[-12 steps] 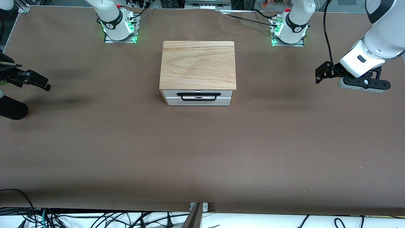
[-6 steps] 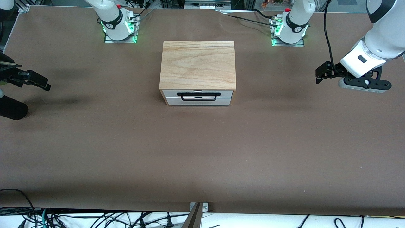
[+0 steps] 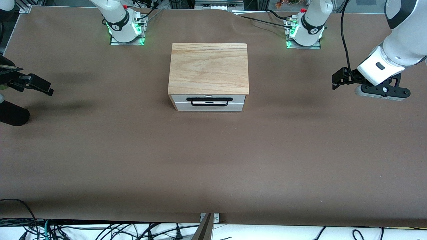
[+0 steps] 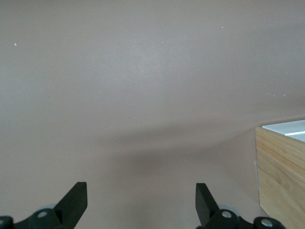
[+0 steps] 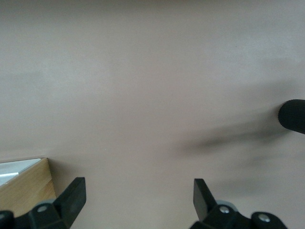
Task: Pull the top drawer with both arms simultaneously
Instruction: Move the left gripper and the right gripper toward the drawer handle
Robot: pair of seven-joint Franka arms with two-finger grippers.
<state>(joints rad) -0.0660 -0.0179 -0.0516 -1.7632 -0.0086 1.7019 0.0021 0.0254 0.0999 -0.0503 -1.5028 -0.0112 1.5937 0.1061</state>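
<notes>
The top drawer (image 3: pixel 209 101) is sitting shut in the wooden box (image 3: pixel 208 68) at the middle of the brown table (image 3: pixel 213 160), its white front panel turned toward the front camera and its black wire bar handle (image 3: pixel 209 101) lying flush across it. You are looking at a moment in which neither gripper is touching the drawer.

Nearest the front camera, the table is bare brown cloth. Farther up, level with the drawer front, both grippers are hanging over the table, well apart from the box. The right gripper (image 5: pixel 138 195) is hovering over the right arm's end of the table with its fingers spread wide; its wrist view is showing a corner of the box at the edge of the frame. The left gripper (image 4: pixel 140 198) is hovering over the left arm's end of the table, fingers likewise spread, nothing between them. Farthest off, the two green-lit arm bases (image 3: pixel 126 28) are standing along the table's edge.

By my judgement, the step in hand is the approach. To do it well, you are bringing both grippers inward together and lowering them in front of the panel, one toward each end of the bar. You are keeping the fingers spread until the bar sits between them, closing both at once, and then pulling straight out toward the front camera with matched motion, so the tray is not skewing or dragging the box.
</notes>
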